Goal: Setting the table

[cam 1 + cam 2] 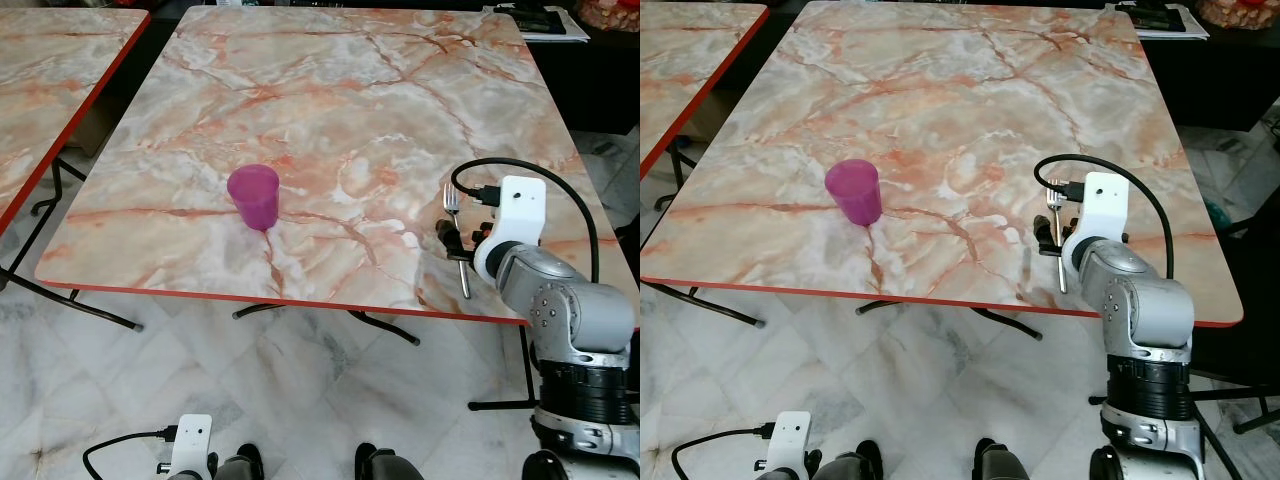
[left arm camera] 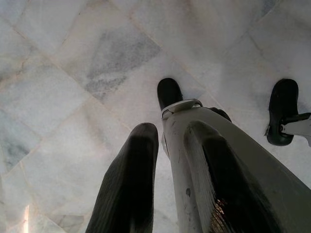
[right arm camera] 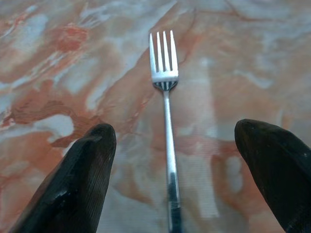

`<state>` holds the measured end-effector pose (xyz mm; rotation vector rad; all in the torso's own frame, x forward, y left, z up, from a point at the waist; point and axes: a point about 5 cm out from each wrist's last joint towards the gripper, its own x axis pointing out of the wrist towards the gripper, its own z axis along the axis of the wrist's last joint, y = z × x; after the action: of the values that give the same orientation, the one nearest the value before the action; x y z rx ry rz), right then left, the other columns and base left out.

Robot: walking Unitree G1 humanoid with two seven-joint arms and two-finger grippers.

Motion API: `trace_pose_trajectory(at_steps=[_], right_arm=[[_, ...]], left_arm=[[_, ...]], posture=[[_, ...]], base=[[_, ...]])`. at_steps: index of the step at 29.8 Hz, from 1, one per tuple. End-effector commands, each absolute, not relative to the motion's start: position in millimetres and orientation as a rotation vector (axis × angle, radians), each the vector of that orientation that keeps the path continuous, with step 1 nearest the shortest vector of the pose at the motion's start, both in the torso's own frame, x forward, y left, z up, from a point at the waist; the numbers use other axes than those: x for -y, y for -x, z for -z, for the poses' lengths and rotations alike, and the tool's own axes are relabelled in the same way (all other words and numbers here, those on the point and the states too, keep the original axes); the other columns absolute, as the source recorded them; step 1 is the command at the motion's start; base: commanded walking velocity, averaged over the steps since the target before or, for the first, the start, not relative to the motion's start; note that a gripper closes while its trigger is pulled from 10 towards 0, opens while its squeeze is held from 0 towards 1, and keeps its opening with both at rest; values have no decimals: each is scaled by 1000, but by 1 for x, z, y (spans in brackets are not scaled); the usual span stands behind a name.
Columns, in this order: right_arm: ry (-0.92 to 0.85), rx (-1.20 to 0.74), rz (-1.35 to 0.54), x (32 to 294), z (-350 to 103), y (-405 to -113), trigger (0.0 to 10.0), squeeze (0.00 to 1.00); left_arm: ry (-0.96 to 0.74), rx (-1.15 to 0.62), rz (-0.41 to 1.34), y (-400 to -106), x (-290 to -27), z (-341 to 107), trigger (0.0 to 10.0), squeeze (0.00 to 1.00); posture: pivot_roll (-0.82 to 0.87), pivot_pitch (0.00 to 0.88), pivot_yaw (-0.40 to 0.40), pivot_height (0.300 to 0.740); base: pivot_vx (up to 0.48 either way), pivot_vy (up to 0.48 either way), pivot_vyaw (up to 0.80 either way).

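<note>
While the right gripper (image 3: 170,145) hovers low over the marble-patterned worktop (image 1: 330,120), its two black fingers (image 3: 77,179) stand wide apart with a silver fork (image 3: 166,111) lying flat between them, touched by neither. From the head camera, the fork sits at the lower right of the frame, near the worktop's red front edge, tines pointing toward the far side and handle toward the robot; the right arm reaches in from the lower right corner, a black cable looping over its white wrist block. A translucent purple cup (image 1: 254,196) stands upright left of centre, well apart from the fork. A second worktop (image 1: 50,80) of the same pattern fills the upper left corner. The left gripper (image 2: 165,184) hangs down at the bottom of the frame over the pale marble floor (image 2: 73,73), its fingers a narrow gap apart and holding nothing, with the robot's black feet (image 2: 169,92) beyond them.
</note>
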<state>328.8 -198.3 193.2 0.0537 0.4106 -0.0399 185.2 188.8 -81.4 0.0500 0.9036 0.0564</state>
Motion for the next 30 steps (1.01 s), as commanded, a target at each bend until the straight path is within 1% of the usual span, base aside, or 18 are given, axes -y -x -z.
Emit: trace_pose_trajectory(at_steps=[1, 7, 15, 22, 30], right_arm=[[-29, -432, 32, 200, -186, -328, 10000, 0], [-29, -439, 28, 206, -184, -328, 10000, 0], [-15, -437, -7, 203, -184, -330, 10000, 0], [7, -447, -55, 194, -180, -331, 10000, 0], [22, -460, -55, 195, -175, -331, 10000, 0]], left_arm=[[-40, -1005, -42, -160, -181, 95, 10000, 0], [-39, -1008, -42, -160, -182, 95, 10000, 0], [-38, -1012, -39, -160, -183, 95, 10000, 0], [-33, -1011, -38, -161, -183, 94, 10000, 0], [-24, -1013, -41, -161, -182, 94, 10000, 0]], posture=[[-135, 273, -13, 740], [-133, 285, -12, 740], [-133, 297, -12, 740], [-131, 296, -14, 740], [-127, 293, -20, 740]], base=[[0, 0, 0], [0, 0, 0], [0, 0, 0], [0, 0, 0], [0, 0, 0]])
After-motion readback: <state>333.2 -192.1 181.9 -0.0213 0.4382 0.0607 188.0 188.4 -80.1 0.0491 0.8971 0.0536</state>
